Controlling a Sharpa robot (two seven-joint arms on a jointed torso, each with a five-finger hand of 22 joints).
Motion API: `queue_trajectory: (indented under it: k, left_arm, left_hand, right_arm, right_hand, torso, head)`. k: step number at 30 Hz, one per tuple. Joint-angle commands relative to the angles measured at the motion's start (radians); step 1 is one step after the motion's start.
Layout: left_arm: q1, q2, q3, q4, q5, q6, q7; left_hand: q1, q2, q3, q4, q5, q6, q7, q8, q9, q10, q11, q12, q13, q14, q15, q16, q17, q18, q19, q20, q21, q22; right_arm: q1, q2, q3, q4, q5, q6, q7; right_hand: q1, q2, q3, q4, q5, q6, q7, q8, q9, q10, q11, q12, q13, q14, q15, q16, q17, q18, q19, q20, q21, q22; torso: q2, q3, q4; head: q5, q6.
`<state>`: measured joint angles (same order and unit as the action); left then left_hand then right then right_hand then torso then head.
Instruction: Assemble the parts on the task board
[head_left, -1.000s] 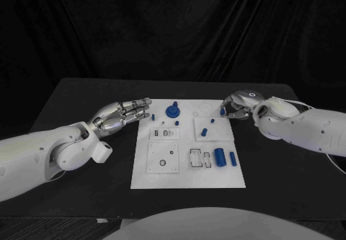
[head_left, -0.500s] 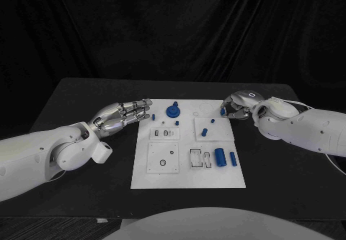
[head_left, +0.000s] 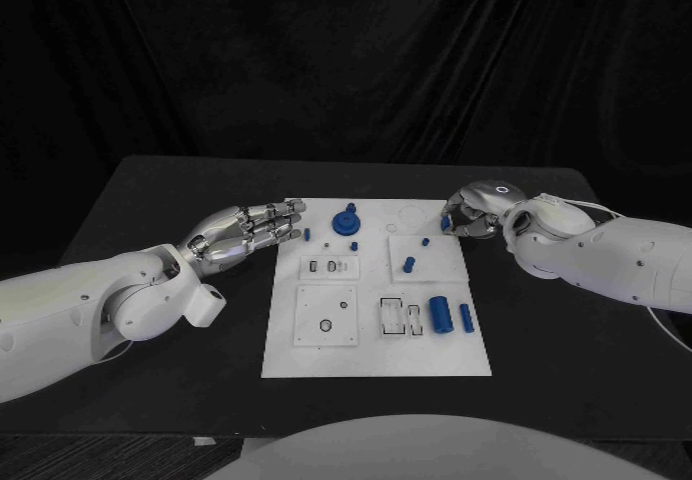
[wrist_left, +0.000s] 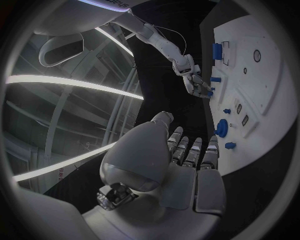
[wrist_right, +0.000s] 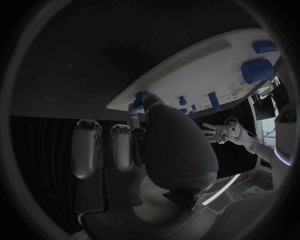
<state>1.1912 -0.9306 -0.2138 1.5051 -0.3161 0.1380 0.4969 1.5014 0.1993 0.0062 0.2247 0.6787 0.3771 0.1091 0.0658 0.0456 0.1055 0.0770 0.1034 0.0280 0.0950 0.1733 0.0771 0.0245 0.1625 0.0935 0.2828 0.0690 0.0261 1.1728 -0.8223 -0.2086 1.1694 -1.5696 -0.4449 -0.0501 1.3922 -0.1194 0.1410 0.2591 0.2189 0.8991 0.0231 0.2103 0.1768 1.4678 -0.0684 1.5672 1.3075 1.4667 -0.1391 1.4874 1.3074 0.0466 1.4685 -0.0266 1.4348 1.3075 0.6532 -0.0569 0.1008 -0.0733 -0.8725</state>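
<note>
While it looks early days to me, a few bits already seem seated on the task board (head_left: 378, 355): the big round knob (head_left: 346, 223) stands at the far end, a couple of short pegs (head_left: 408, 265) stick up from the far-right square plate, and small ones sit by the far-left edge. One fat and one slim cylinder lie loose side by side on the near-right part, next to open rectangular slots, and the near-left plate has empty holes, so I'd guess most of the job is left.

Rough count from the head view: one knob, two loose cylinders, about five or six small pegs, hard to be exact at that size.

The right hand (head_left: 472, 217) is at the board's far right corner, and from its wrist view it looks like the fingertips (wrist_right: 135, 116) are pinching a small blue peg (wrist_right: 137, 101) right at the board's edge. The left hand (head_left: 248, 230) hovers just off the board's far left edge, fingers stretched out together, holding nothing.
</note>
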Motion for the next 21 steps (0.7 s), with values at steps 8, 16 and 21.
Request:
queue_trajectory:
  k: [8,16,21]
  left_arm:
    - [-0.002,0.003,0.001,0.000,0.001,0.016,0.007]
    - [-0.003,0.003,0.001,-0.001,0.001,0.019,0.006]
    - [-0.003,0.001,0.001,-0.003,0.001,0.021,0.006]
  left_hand:
    - [-0.002,-0.011,0.004,0.000,0.000,-0.004,0.001,-0.003,-0.001,-0.005,0.001,-0.005,0.000,-0.005,0.003,0.000,0.000,0.016,-0.009,0.000,-0.005,-0.001]
    - [-0.003,-0.011,0.006,0.000,0.000,-0.005,0.002,-0.004,-0.001,-0.006,0.002,-0.005,-0.001,-0.006,0.003,-0.001,0.000,0.015,-0.009,0.000,-0.005,-0.001]
    - [-0.003,-0.012,0.006,0.000,0.000,-0.005,0.002,-0.004,-0.001,-0.006,0.002,-0.005,0.000,-0.006,0.003,-0.001,0.000,0.015,-0.010,0.000,-0.005,-0.002]
  right_arm:
    - [-0.003,0.004,0.000,-0.007,-0.003,-0.027,-0.013]
    - [-0.003,0.000,0.000,-0.001,-0.003,-0.056,-0.003]
    - [-0.002,-0.013,0.000,0.024,-0.003,-0.084,-0.005]
  right_hand:
    - [0.014,0.045,0.003,-0.038,0.017,0.059,-0.006,0.069,0.047,0.103,0.005,0.004,0.263,0.079,0.004,0.000,0.120,-0.008,0.043,0.007,-0.012,0.212]
    - [0.029,0.073,0.009,-0.070,0.062,0.085,-0.006,0.107,0.079,0.103,0.005,0.004,0.263,0.078,0.004,-0.001,0.115,-0.008,0.043,0.006,-0.014,0.212]
    - [0.026,0.069,0.005,-0.075,0.071,0.084,-0.003,0.111,0.084,0.103,0.007,0.004,0.263,0.077,0.005,-0.003,0.112,-0.009,0.043,0.006,-0.013,0.213]
  torso:
    - [0.000,0.0001,0.0001]
    - [0.000,-0.0001,0.0003]
    - [0.000,-0.0002,0.0003]
  head:
    - [0.001,0.000]
    - [0.003,0.000]
    - [0.007,0.000]
